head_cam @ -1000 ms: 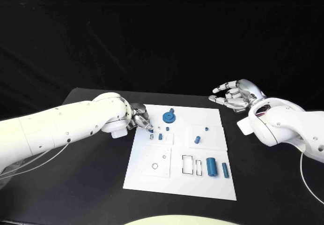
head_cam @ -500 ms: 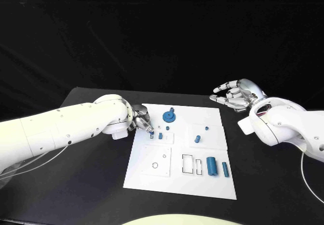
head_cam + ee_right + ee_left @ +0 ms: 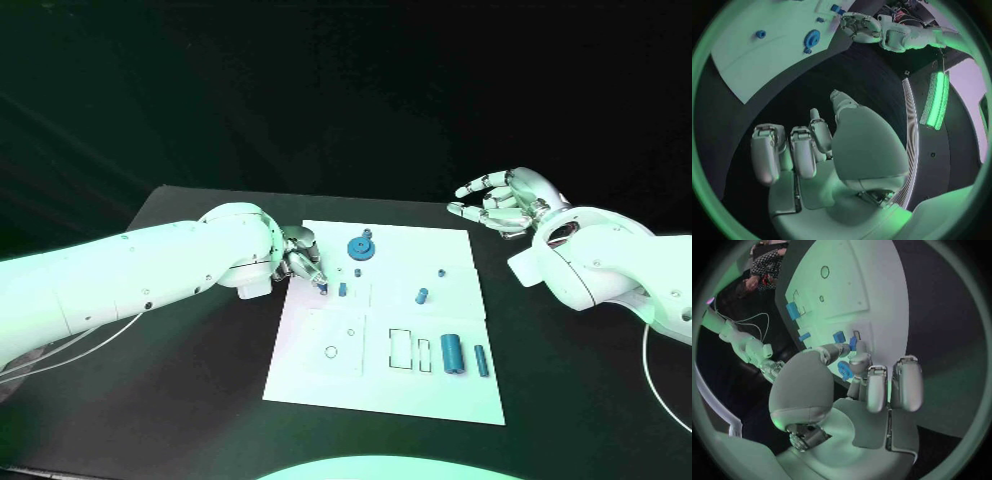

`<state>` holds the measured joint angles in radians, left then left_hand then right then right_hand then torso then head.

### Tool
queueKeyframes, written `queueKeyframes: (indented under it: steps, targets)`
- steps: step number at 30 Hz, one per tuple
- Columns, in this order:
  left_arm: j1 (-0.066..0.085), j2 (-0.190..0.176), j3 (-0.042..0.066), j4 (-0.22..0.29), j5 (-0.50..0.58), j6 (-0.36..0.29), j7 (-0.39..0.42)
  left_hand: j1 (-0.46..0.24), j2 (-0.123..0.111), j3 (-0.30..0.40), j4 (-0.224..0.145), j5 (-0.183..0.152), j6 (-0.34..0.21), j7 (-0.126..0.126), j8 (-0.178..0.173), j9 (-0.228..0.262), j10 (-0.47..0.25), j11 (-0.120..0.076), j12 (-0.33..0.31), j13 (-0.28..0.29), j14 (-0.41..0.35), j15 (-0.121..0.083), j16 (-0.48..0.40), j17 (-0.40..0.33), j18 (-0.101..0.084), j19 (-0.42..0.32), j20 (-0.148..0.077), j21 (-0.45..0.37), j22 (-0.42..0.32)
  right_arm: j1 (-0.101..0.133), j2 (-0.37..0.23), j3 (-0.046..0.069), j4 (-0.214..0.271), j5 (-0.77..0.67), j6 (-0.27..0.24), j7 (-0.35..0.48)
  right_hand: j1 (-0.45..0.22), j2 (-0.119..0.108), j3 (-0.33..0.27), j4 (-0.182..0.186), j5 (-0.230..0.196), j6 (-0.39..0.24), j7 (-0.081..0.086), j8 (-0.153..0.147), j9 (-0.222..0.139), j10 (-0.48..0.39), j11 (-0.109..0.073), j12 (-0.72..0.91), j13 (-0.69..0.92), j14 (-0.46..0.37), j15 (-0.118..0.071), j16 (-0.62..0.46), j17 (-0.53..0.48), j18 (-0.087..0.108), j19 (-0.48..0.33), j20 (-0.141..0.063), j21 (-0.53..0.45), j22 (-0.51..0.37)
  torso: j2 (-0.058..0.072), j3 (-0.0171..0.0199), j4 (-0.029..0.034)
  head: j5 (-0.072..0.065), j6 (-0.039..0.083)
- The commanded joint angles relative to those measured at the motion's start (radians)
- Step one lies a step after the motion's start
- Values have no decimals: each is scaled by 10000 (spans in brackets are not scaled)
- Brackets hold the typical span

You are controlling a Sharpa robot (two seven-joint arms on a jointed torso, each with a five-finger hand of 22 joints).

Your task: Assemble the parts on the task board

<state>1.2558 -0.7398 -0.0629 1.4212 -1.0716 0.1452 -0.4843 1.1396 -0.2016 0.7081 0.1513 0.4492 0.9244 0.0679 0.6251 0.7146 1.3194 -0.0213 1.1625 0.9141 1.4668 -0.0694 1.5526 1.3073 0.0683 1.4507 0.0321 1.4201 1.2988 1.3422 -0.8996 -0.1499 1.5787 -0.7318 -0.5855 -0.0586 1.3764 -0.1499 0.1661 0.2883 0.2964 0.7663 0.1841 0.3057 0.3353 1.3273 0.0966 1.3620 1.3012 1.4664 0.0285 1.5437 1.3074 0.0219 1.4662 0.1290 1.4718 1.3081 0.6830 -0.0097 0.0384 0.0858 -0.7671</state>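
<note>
Pinching small blue part (image 3: 325,288) | left hand (image 3: 300,255) | gear (image 3: 361,247) beside

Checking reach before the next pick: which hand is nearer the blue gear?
Left. The left hand is at the board's far-left edge, just beside the blue gear. The right hand hovers off the board, farther away.
</note>
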Motion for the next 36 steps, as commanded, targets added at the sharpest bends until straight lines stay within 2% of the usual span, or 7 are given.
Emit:
queueKeyframes:
  steps: [1,9,26,33,35,36]
  targets:
    - [-24,23,-6,-1,-49,236,94,60,30,1758,-1809,44,142,-101,65,-3,48,4,47,8,963,-85,31,2360,-97,74,4,55,-3,-6,-8,0,7,-29,134,148,-45,28,46,0,52,49,-46,31,-9,-24,-18,-9,1,812,-98,-54,1634,46,504,-73,-27,1949,6,-5,-1,0,-3]
    - [-75,35,-21,-10,-87,334,72,55,20,1755,-1810,48,156,-104,59,-5,54,3,44,8,962,-85,29,2356,-96,69,3,50,-11,-6,-11,0,9,-29,122,155,-46,26,53,-5,65,50,-47,37,-12,-35,-20,-19,-12,810,-99,-57,1626,50,495,-74,-45,1938,0,-6,1,3,-9]
    - [-89,12,-26,9,-123,535,78,53,8,1751,-1815,50,170,-108,52,-7,52,1,28,-13,969,-84,43,2382,-92,60,2,40,-29,-6,-21,0,-5,-31,3,192,-46,21,69,-13,83,59,-51,51,-17,-94,-23,-69,-77,795,-102,-78,1563,83,428,-76,-171,1855,3,-15,-1,-9,-10]
    - [-89,12,-26,-23,-157,511,53,53,-1,1749,-1818,48,178,-111,47,-9,52,0,21,-21,970,-83,44,2384,-93,59,2,40,-29,-6,-21,0,-26,-4,-134,334,-69,-76,245,-20,118,68,-88,179,-81,-946,-69,-903,-1079,533,-155,-488,610,390,-247,-118,-1473,1021,1,-11,5,-9,1]
    - [-89,15,-26,-37,-166,491,41,53,-1,1749,-1818,48,178,-111,47,-9,52,0,21,-21,970,-83,44,2384,-93,59,2,40,-29,-6,-20,0,-31,40,-190,410,-95,-145,390,-17,123,37,-116,255,-130,-1730,-108,-1806,-2136,233,-192,-1034,-389,674,-904,-162,-2832,156,1,-9,3,-10,0]
    - [-89,18,-26,-43,-169,485,37,53,-1,1749,-1818,48,178,-111,47,-9,52,0,21,-21,970,-83,44,2384,-93,59,2,40,-29,-6,-19,0,-35,68,-218,450,-99,-198,495,-18,128,5,-130,297,-160,-2394,-116,-2628,-3077,-105,-220,-1657,-1410,896,-1454,-178,-4021,-605,2,-8,4,-12,-1]
